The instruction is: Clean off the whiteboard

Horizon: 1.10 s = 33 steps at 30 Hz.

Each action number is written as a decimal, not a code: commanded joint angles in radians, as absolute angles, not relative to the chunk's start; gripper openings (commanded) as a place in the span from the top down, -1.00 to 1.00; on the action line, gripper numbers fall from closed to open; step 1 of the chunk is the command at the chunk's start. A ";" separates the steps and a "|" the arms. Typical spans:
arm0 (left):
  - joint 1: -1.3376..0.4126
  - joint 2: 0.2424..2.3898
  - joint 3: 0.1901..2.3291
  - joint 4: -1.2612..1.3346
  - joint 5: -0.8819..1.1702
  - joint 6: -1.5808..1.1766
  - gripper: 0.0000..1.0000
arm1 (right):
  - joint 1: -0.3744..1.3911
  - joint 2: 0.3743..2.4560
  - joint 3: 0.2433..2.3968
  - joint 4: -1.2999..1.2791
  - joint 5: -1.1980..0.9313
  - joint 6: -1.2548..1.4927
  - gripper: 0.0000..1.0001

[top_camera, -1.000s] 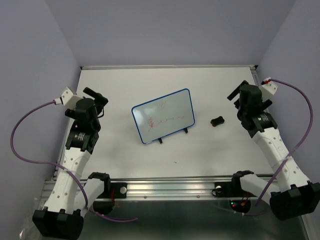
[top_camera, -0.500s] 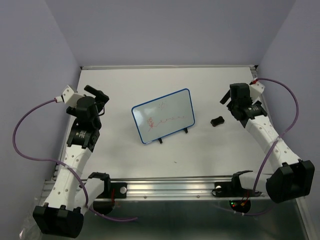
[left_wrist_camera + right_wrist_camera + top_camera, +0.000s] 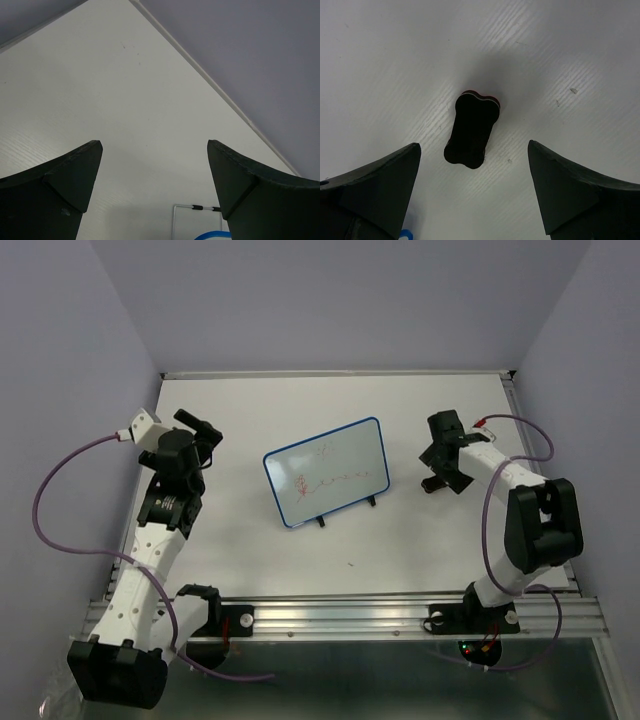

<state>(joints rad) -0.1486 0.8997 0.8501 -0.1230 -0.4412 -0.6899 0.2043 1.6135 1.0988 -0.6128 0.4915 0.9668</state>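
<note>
The whiteboard (image 3: 326, 472), blue-framed with red scribbles, stands tilted on small black feet mid-table. Only its blue corner (image 3: 212, 234) and wire stand (image 3: 186, 206) show in the left wrist view. A small black eraser (image 3: 471, 129) lies flat on the table to the board's right. My right gripper (image 3: 472, 146) hovers directly over it, open, with one finger on each side and not touching it. In the top view the right gripper (image 3: 437, 470) covers a small part of the eraser. My left gripper (image 3: 199, 430) is open and empty, left of the board.
The raised table edge (image 3: 330, 373) runs along the back, with purple walls behind and at both sides. A rail (image 3: 340, 615) lines the near edge by the arm bases. A purple cable (image 3: 60, 520) loops off the left arm.
My right arm has swung in to the left and come down over the eraser, its jaws narrowing slightly. The left gripper has shifted a little toward the back.
</note>
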 commanded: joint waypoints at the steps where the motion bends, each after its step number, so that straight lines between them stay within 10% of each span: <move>1: -0.144 0.896 0.841 -0.077 -0.443 -0.696 -0.98 | 0.212 1.632 1.124 -0.588 0.502 1.022 -0.80; 33: -0.144 0.953 0.838 -0.061 -0.419 -0.678 -0.98 | 0.212 1.756 1.105 -0.503 0.485 0.911 0.18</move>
